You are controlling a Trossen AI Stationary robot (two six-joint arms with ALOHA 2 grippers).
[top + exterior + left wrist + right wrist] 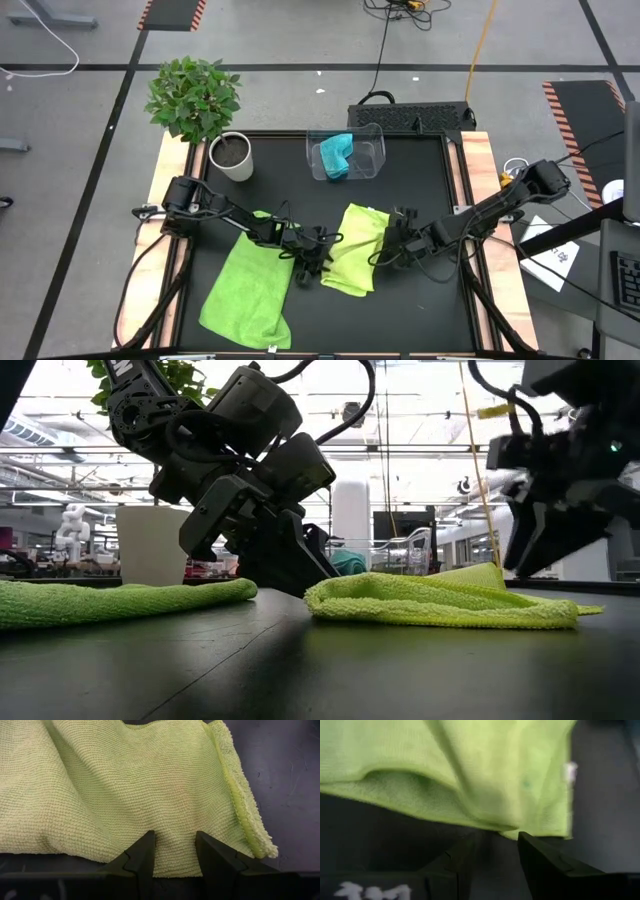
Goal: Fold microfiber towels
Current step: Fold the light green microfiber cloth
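a black table (420, 300) seen from above, with two dark robot arms meeting near its centre over a folded lime-green towel (356, 262). this towel lies at about five o'clock from the table's middle. a second lime-green towel (248, 288) lies spread flat toward seven o'clock, partly under the left arm. a turquoise towel (335, 155) sits bunched inside a clear plastic bin (372, 162) at twelve o'clock, and a potted plant (228, 152) stands at eleven o'clock.

the left gripper (172, 851) is down at the folded towel's nine o'clock edge, its fingers parted with the towel's edge between them — a pinch on the cloth or just short of one, it cannot be told which. the right gripper (496, 851) hangs at the three o'clock edge, its fingers spread and empty, the towel's rim just beyond the tips.

the risk from here is an uneven fold. if the left gripper catches only the top layer, the layers could peel apart when lifted. if the right gripper closes short of the rim, it would grab nothing — and one arm lifting alone would drag the towel askew, perhaps onto the spread towel just beside it.
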